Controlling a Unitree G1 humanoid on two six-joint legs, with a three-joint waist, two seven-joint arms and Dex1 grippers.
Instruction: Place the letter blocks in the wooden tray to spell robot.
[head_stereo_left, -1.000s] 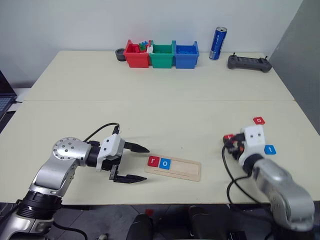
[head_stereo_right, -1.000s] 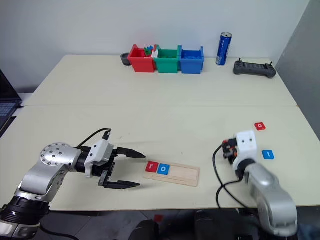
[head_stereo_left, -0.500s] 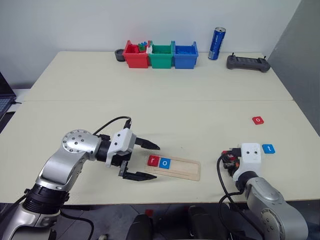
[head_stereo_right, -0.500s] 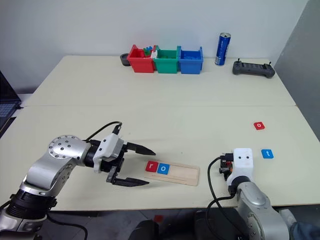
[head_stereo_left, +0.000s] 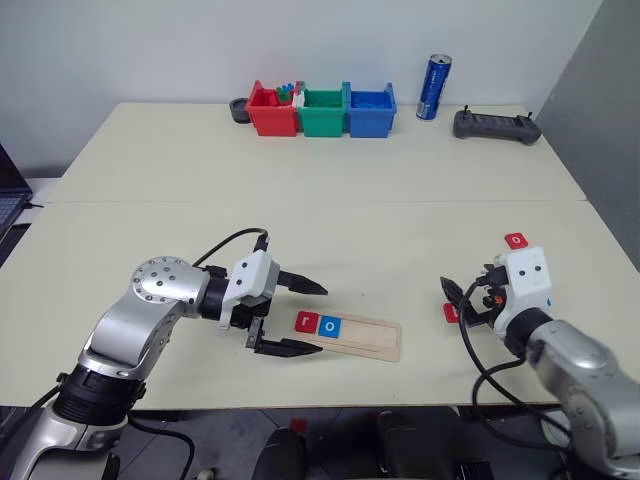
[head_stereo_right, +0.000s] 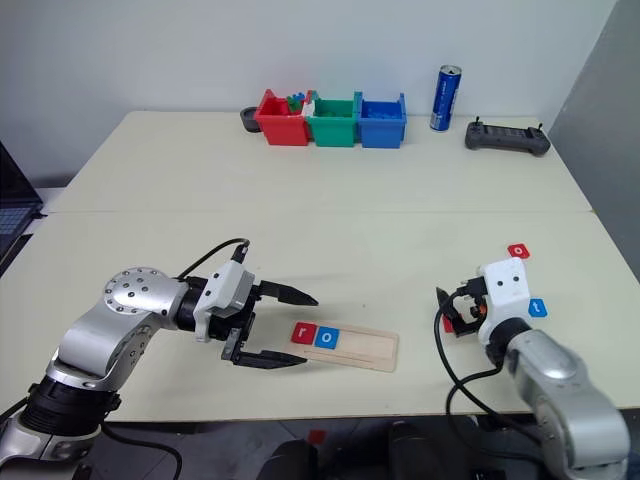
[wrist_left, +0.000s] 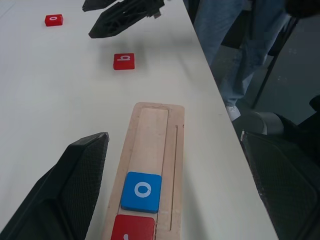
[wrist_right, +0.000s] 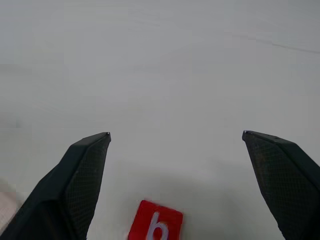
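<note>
i have the tray (head_stereo_left: 345, 334) near the front edge of the bench (head_stereo_left: 320, 200), with the red r (head_stereo_left: 306, 321) and blue o (head_stereo_left: 331, 325) seated at its left end and three slots free. the b (wrist_right: 155, 227) lies flat on the bench right of the tray, just under my right gripper (wrist_right: 175, 145), whose fingers are spread wide with nothing between them. the red o (head_stereo_left: 516, 240) sits farther back, and the t (head_stereo_right: 539, 308) shows just beside the right wrist. my left gripper (head_stereo_left: 300, 317) hangs spread and empty at the tray's left end.

my worries, as i judge it: the b is thin and flat, so if i close without getting low enough the fingers may skate over it or flick it toward the edge. coming down crooked could tip it on its side. the left gripper is close to the tray; a small drift could nudge the strip and shift the two seated tiles, or push the tray toward the front edge. the right arm's cable could also drag the t.
</note>
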